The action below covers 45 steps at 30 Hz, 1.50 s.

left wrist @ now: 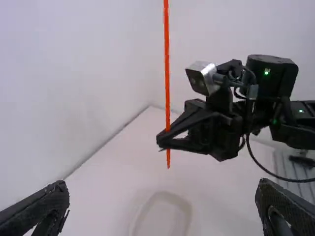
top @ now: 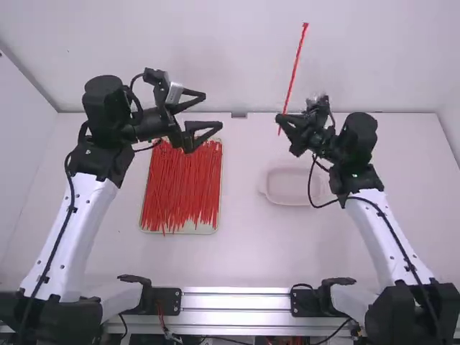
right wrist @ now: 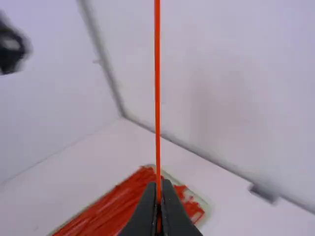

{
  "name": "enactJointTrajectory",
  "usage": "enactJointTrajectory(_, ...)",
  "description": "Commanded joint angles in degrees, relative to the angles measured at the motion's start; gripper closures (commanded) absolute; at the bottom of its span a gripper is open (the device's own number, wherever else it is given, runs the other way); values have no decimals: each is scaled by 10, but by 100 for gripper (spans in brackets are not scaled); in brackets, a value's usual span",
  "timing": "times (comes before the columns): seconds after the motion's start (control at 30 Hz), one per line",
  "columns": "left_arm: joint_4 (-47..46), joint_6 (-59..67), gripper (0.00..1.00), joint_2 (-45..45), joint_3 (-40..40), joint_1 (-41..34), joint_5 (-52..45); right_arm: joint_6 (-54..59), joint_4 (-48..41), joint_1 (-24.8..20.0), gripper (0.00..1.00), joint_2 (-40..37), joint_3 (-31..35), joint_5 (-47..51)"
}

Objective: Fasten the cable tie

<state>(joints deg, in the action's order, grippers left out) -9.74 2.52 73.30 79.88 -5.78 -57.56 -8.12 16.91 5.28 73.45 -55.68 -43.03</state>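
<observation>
Cable tie, red plastic, one straight strip [top: 293, 72]: held upright above the white surface [top: 244, 237], pinched near its lower end by right claw [top: 282, 122]. Not yet looped or threaded; left claw [top: 210, 110] wide, empty, over tray of spare red ties [top: 181, 187].

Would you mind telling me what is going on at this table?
The right gripper is shut on one red tie near its lower end, holding it upright in the air. The left gripper hangs open above the far end of the pile of red ties. The tie is straight, not yet looped. A dish lies near the right arm.
</observation>
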Motion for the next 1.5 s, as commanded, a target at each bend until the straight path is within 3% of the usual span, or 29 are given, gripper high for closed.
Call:
enactJointTrajectory(0.0,1,9,1,-1,12,1,31,-26,-15,-10,100,4,5,129)
enactJointTrajectory(0.37,23,3,1,-1,12,-2,60,-27,-75,-11,100,5,5,428)
enactJointTrajectory(0.57,22,3,1,-1,12,-2,59,-35,-65,-24,100,38,-1,512)
enactJointTrajectory(0.73,20,-5,1,-1,12,-2,56,-37,-126,-67,100,112,-69,517)
enactJointTrajectory(0.93,26,-19,1,-1,12,-2,61,-58,-200,-81,100,195,-160,565)
enactJointTrajectory(1.13,54,-62,1,-1,12,-2,76,-53,-243,-23,100,213,-196,662)
enactJointTrajectory(1.33,77,-70,1,-1,12,-2,78,-30,-249,87,100,207,-213,779)
enactJointTrajectory(1.47,91,-130,2,-1,12,-2,139,3,-250,160,100,202,-225,834)
